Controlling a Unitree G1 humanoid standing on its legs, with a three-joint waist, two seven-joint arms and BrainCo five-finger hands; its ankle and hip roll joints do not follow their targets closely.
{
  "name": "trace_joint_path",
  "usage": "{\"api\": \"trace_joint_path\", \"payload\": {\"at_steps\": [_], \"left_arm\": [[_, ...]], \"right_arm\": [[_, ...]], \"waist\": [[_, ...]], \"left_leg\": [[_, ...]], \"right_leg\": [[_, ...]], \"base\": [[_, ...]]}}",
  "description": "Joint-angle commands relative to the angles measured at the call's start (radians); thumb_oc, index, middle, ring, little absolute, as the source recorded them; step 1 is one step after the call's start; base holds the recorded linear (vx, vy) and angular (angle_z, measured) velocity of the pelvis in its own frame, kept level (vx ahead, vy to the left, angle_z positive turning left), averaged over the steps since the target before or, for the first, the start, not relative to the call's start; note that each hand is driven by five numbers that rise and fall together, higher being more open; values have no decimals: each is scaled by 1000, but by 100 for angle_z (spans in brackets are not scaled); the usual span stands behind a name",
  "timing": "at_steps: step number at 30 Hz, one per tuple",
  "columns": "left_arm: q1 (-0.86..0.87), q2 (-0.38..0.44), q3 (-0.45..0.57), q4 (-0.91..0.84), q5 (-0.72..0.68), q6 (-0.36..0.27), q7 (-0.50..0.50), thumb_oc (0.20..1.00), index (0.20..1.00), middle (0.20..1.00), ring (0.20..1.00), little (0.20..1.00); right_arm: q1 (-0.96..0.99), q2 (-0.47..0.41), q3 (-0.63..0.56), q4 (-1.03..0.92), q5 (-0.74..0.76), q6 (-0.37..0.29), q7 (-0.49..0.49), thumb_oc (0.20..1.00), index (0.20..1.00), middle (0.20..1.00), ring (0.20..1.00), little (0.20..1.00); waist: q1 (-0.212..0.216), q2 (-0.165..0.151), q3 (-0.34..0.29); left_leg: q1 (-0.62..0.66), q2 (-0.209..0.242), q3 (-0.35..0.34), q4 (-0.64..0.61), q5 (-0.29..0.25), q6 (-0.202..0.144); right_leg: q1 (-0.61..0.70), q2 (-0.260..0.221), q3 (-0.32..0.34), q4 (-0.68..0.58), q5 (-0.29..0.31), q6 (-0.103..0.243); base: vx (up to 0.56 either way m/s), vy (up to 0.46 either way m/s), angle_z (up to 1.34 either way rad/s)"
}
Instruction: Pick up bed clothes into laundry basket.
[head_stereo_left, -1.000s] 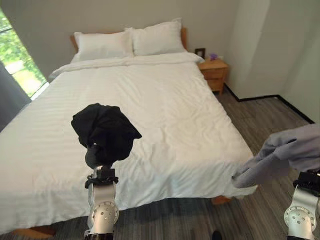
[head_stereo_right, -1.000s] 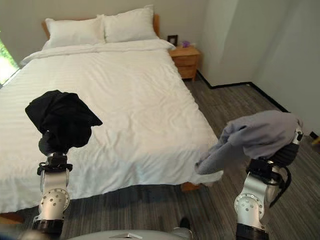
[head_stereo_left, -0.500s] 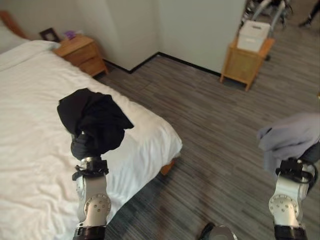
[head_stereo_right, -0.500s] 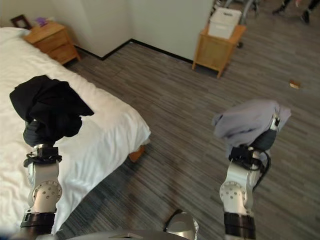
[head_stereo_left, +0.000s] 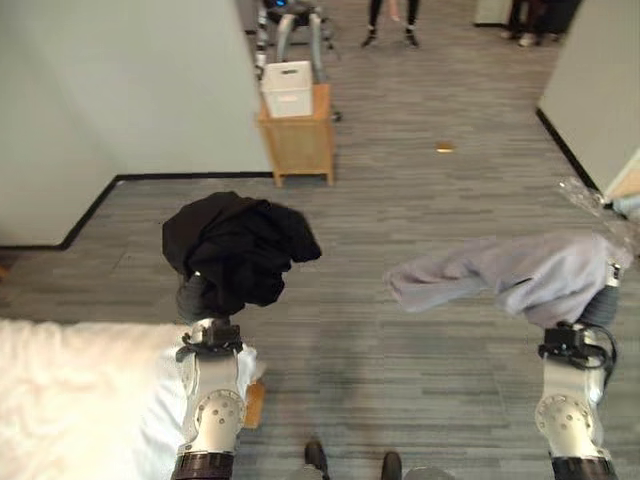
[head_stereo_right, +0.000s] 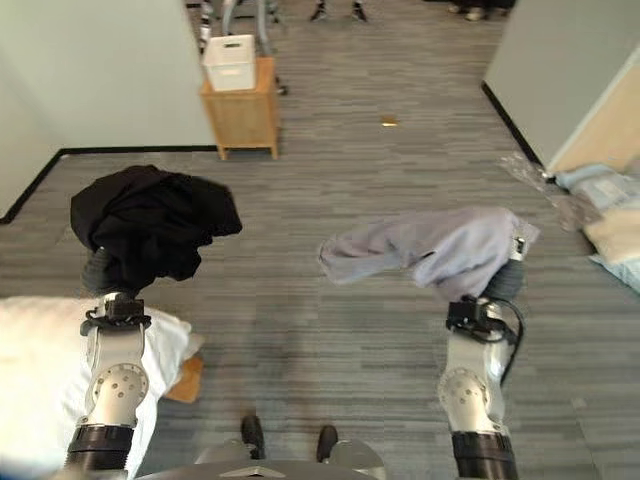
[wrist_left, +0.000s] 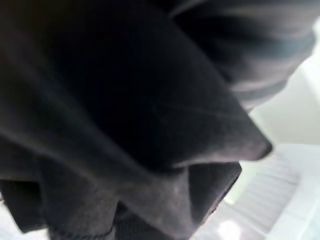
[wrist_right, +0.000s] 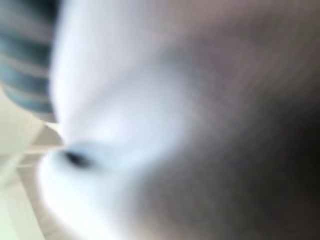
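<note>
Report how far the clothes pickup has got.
Done: a black garment is draped over the left hand and a grey garment over the right hand, both off the bed. Left: dropping them in a laundry basket.

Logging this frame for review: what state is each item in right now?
black garment: bunched, draped over the left hand, off the bed.
grey garment: draped over the right hand, one end hanging free.
bed: white cover, corner in view.
white bin: upright on the wooden stand.
</note>
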Motion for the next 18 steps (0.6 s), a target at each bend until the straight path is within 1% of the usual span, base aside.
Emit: {"api": "trace_joint_path", "payload": {"at_steps": [1,2,4,8,9,10,11,12,13,14,15,16,17,18], "left_arm": [[-56,65,32,-62,35,-46,-38,200,200,200,200,200],[-57,66,33,-62,37,-47,-35,200,200,200,200,200],[-58,73,35,-57,34,-48,-30,200,200,200,200,200],[-49,89,66,-59,35,-60,-12,200,200,200,200,200],[-44,94,73,-58,36,-60,-7,200,200,200,200,200],[-46,100,76,-53,36,-61,-1,200,200,200,200,200],[-53,109,67,-43,39,-60,8,200,200,200,200,200],[-54,109,67,-42,39,-60,8,200,200,200,200,200],[-60,119,58,-33,53,-61,22,200,200,200,200,200],[-66,128,48,-34,54,-57,25,200,200,200,200,200],[-63,132,44,-42,63,-56,23,200,200,200,200,200],[-63,143,35,-43,65,-53,18,200,200,200,200,200],[-65,147,32,-39,71,-54,20,200,200,200,200,200],[-88,154,20,-42,60,-58,14,200,200,200,200,200]], "right_arm": [[-74,-45,18,-101,-86,-8,58,200,200,200,200,200],[-70,-43,17,-107,-90,-4,57,200,200,200,200,200],[-66,-33,18,-115,-101,0,55,200,200,200,200,200],[-84,-19,10,-105,-109,-5,49,200,200,200,200,200],[-91,-15,12,-100,-113,-4,45,200,200,200,200,200],[-97,-11,18,-97,-116,-4,46,200,200,200,200,200],[-102,-3,33,-102,-121,4,46,200,200,200,200,200],[-103,-3,33,-102,-122,4,46,200,200,200,200,200],[-106,1,45,-106,-123,9,48,200,200,200,200,200],[-107,2,58,-110,-122,14,52,200,200,200,200,200],[-105,3,67,-108,-122,16,54,200,200,200,200,200],[-99,-1,73,-107,-126,27,57,200,200,200,200,200],[-93,-6,78,-108,-127,31,62,200,200,200,200,200],[-86,-23,67,-114,-119,33,67,200,200,200,200,200]], "waist": [[55,3,-11],[55,6,-7],[53,11,-16],[68,14,-37],[76,14,-39],[82,12,-35],[78,12,-20],[80,13,-22],[74,14,-7],[64,22,14],[61,34,27],[47,47,42],[35,50,47],[15,43,55]], "left_leg": [[13,1,11,12,93,-30],[14,2,14,15,95,-29],[32,-10,20,4,79,-16],[56,-51,28,1,34,22],[58,-63,31,6,17,36],[68,-81,34,15,-10,57],[100,-105,44,17,-41,89],[96,-104,48,16,-38,90],[123,-118,55,13,-56,112],[154,-126,49,8,-75,127],[170,-125,54,4,-84,135],[195,-121,48,-5,-89,137],[216,-124,46,-17,-97,135],[255,-142,31,-38,-121,116]], "right_leg": [[58,-77,-20,-31,19,113],[64,-76,-20,-25,11,111],[83,-78,-20,-27,-5,114],[106,-112,-17,8,-44,127],[99,-125,-20,54,-57,134],[72,-151,-27,155,-71,149],[-31,-192,-25,360,17,191],[-39,-191,-22,362,20,191],[-82,-211,-22,470,88,218],[-124,-224,-19,575,118,228],[-175,-232,-35,642,144,233],[-226,-230,-36,677,155,232],[-267,-230,-32,681,142,229],[-335,-242,-41,536,127,215]], "base": [[163,25,-51],[184,56,-39],[219,88,-6],[261,140,3],[269,185,-6],[308,265,-4],[213,212,-3],[196,214,4],[167,175,6],[247,244,3],[247,210,-3],[268,150,-11],[478,61,-17],[612,-33,10]]}}
